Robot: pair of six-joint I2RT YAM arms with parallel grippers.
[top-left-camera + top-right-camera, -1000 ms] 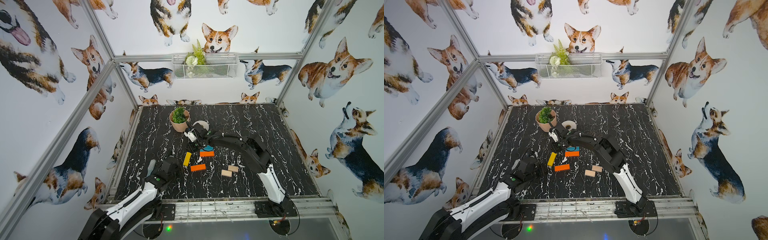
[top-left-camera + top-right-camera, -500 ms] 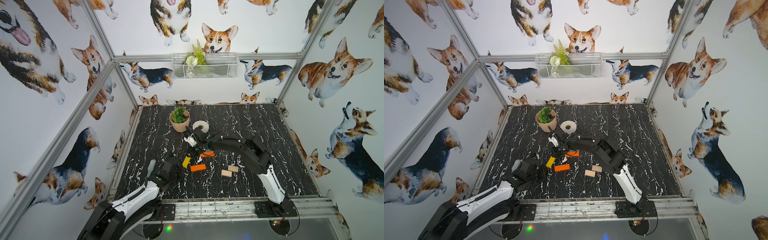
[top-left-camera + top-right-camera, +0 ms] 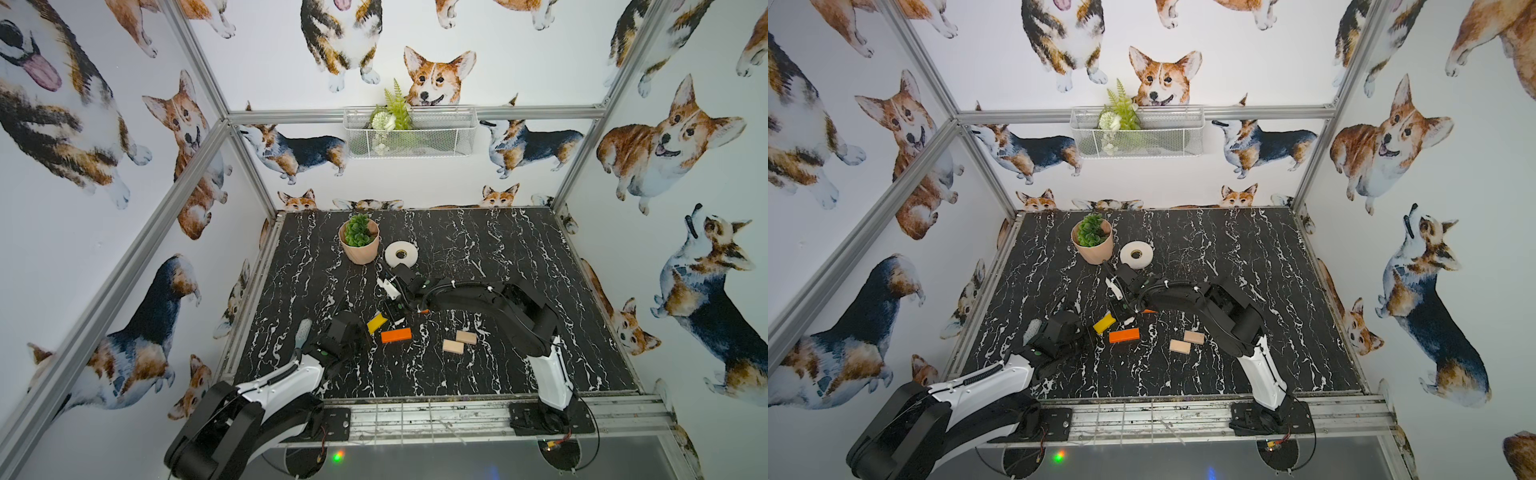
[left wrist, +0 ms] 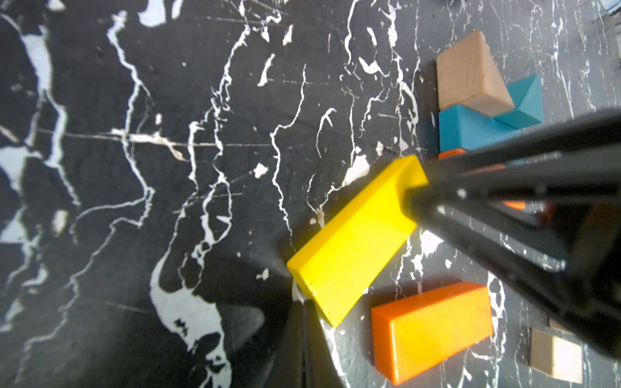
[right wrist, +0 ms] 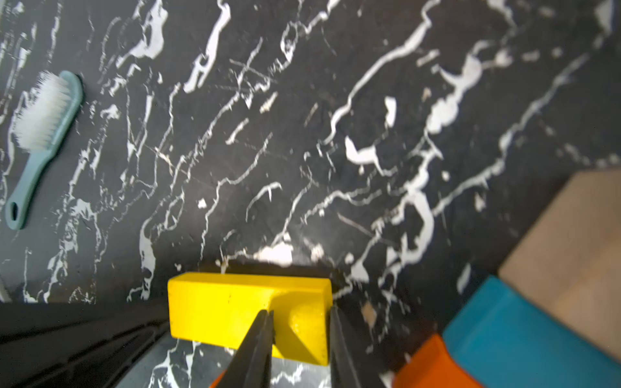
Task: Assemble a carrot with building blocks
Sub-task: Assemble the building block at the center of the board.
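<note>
On the table [image 3: 498, 257], the yellow block [image 3: 377, 323] lies slantwise. The right gripper [image 5: 300, 310] has its jaws narrowly apart astride one end; pinch not determinable. The left gripper [image 4: 300, 322] is closed and empty, its tip beside the other end. Both wrist views show the part-built carrot [image 4: 470, 131], mostly hidden under the right arm [image 3: 469, 291] in both top views. Since a second ago, the right gripper has moved from carrot to yellow block, clearing the tape [image 3: 401, 253].

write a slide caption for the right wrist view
right end effector straddling one end of the yellow block on the black marble table, teal brush lying apart
</note>
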